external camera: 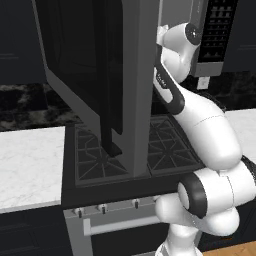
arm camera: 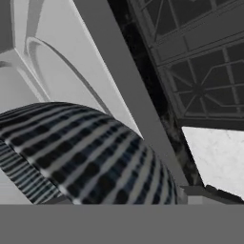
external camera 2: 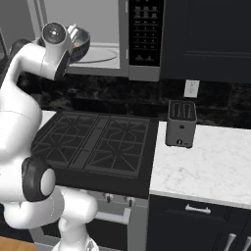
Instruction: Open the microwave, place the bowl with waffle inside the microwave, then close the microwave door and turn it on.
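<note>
Bowl point(external camera 2: 81, 41) — small, round, dark grey-blue, stiff and likely slippery, best pinched at its rim — hangs at the open mouth of the silver-grey microwave point(external camera 2: 98, 54), left of its black button panel point(external camera 2: 145, 32); whether the claw pinches it I cannot tell.

The arm point(external camera: 205, 130) is built of smooth, rounded white segments, glossy under the light. Dark grey to black rings and caps are set at the joints. A black band with small pale lettering is seen along one link.
</note>
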